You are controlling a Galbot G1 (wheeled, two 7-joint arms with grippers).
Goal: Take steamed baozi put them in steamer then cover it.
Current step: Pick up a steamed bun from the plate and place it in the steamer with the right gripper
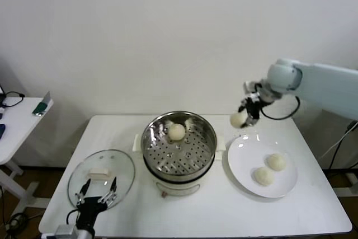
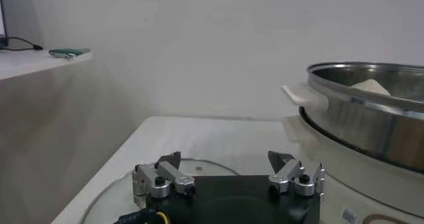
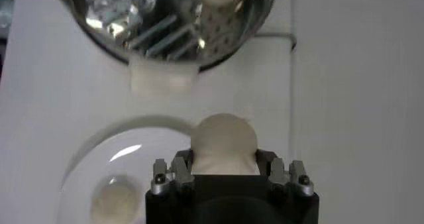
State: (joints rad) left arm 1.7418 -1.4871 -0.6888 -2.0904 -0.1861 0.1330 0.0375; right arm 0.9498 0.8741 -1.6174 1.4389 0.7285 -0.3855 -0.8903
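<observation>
Right gripper is closed around one steamed baozi, held in the air above the far edge of the white plate, just to the right of the steamer. Two more buns lie on the plate, and a fourth bun rests on the perforated tray inside the steamer. Left gripper hovers with its fingers spread wide and holding nothing, low over the glass lid lying on the table left of the steamer. No writing is readable; a small sticker on the steamer's base is too small to make out.
</observation>
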